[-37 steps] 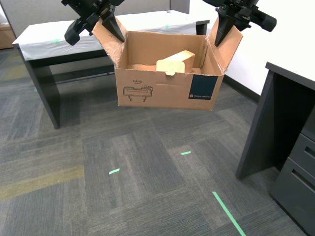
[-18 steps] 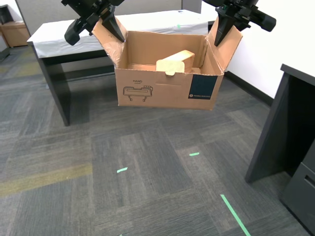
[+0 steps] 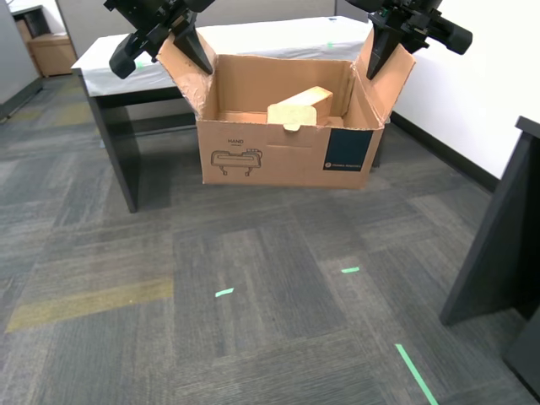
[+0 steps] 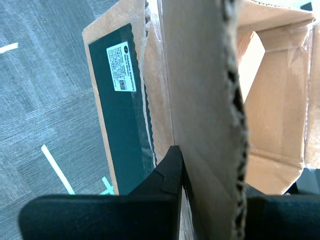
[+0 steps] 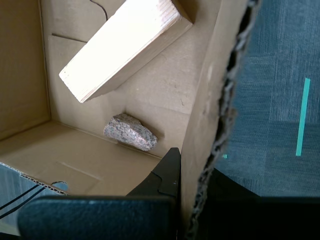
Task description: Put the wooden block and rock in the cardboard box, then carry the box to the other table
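Observation:
The cardboard box (image 3: 287, 156) hangs in the air above the carpet, held by its two side flaps. My first gripper (image 3: 190, 42) is shut on the flap at the exterior view's left, seen close up as the first gripper (image 5: 195, 172) on the flap edge. My second gripper (image 3: 380, 46) is shut on the flap at the exterior view's right, beside the teal label (image 4: 122, 105); the second gripper (image 4: 210, 175) pinches that flap. The wooden block (image 3: 299, 105) leans tilted inside the box (image 5: 120, 47). The rock (image 5: 130, 132) lies on the box floor beside it. The other table (image 3: 253, 38) stands just behind the box.
A dark desk (image 3: 506, 236) stands at the exterior view's right edge. Green tape marks (image 3: 418, 371) lie on the grey carpet (image 3: 126, 278). A small wooden cabinet (image 3: 51, 51) sits far back at the exterior view's left. A white wall (image 3: 489, 101) runs along the exterior view's right.
The whole scene has slid toward the exterior view's right, so the camera has moved. The box, block and both grippers keep the same place in the picture.

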You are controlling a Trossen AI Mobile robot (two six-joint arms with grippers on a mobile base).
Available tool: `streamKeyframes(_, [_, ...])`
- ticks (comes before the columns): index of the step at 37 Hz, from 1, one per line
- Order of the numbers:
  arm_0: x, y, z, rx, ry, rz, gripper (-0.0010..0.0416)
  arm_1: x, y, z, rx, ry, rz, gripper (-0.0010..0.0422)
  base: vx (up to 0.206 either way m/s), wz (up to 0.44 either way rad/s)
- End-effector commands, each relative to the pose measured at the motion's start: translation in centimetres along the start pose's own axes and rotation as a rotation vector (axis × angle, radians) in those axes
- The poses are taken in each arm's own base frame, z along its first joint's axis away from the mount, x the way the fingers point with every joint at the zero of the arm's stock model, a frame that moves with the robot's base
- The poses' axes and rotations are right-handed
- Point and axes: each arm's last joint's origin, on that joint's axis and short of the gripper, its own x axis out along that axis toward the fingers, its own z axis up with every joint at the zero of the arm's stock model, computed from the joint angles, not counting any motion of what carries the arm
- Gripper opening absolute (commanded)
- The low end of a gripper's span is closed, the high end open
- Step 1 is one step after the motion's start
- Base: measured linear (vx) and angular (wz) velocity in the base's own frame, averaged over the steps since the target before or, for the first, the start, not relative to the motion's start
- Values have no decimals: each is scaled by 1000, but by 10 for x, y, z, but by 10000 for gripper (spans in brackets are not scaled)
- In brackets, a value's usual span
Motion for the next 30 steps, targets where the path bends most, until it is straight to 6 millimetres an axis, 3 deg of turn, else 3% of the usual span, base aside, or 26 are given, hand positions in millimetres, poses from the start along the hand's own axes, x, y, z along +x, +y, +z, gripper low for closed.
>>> streamKeyframes(1, [0,3,0,-9,-3,26,-1,0,-2,0,16,9,-25,-1,93,71])
streamKeyframes(30, [1,5,1,-9,-8,29,-1,0,-1,0,58,5,-21,-1,95,52])
